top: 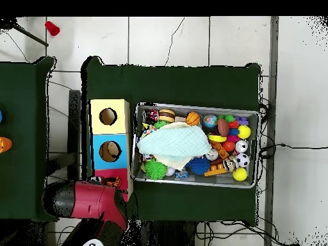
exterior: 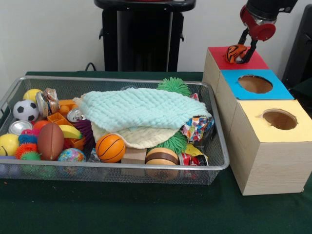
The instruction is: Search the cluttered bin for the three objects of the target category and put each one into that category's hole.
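Over the red-topped wooden box (exterior: 237, 59) at the table's far right corner, the gripper (exterior: 242, 51) is open around a soft striped plush tiger (exterior: 236, 52), beside the wire-mesh bin (exterior: 214, 161).

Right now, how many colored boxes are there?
3: red box under the gripper and the tiger toy, blue box in the middle, yellow box nearest. None seem hidden.

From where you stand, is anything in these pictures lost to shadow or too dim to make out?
Front view: even light, soft shadow under the wire basket; the striped toy at the gripper is plain. Overhead view: that toy is only a speck beside the red arm, and the holes in the boxes look dark.
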### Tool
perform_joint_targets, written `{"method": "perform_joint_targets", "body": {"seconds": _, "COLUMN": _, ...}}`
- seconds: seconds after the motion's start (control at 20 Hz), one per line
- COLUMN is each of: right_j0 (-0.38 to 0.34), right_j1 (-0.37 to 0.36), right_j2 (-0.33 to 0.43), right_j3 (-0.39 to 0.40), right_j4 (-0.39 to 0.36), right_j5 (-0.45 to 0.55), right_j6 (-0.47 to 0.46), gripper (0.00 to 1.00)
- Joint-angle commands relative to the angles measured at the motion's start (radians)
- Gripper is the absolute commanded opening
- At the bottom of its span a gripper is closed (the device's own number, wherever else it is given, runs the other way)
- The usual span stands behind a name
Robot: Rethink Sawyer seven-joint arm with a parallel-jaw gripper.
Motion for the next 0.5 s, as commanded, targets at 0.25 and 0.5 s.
{"method": "perform_joint_targets", "body": {"seconds": 0.25, "right_j0": -0.011, "right_j1": 0.013, "right_j2": 0.039, "right_j3": -0.038, "right_j4": 0.104, "right_j5": -0.042, "right_j6": 0.212, "gripper": 1.00}}
{"method": "perform_joint_targets", "body": {"seconds": 0.5, "right_j0": -0.022, "right_j1": -0.018, "right_j2": 0.053, "right_j3": -0.022, "right_j4": 0.121, "right_j5": -0.048, "right_j6": 0.175, "gripper": 1.00}}
